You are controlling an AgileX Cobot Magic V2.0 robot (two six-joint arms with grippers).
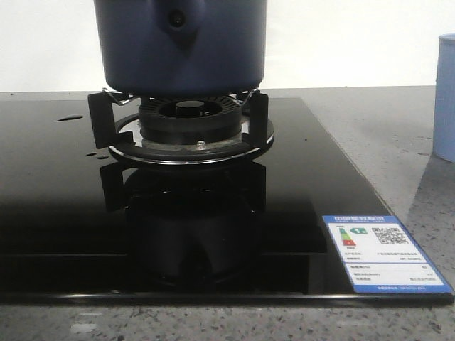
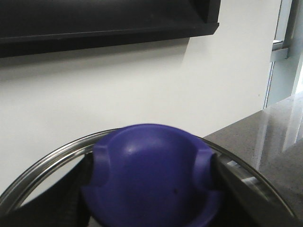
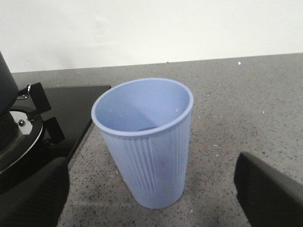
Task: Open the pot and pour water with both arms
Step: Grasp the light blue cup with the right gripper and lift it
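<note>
Pot [image 1: 180, 46] sits on the burner [image 1: 188, 121]; my left claw [image 2: 151, 189] pinches its lid knob [image 2: 151, 175], right claw [image 3: 151, 189] spread around the cup [image 3: 144, 142]. Hob sticker [image 1: 384, 253]: unreadable.

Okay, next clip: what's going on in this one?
The dark blue pot sits on the burner of a black glass stove. The left tool is shut on the blue lid knob. The right tool is open, its fingers either side of the pale blue cup on the counter.
</note>
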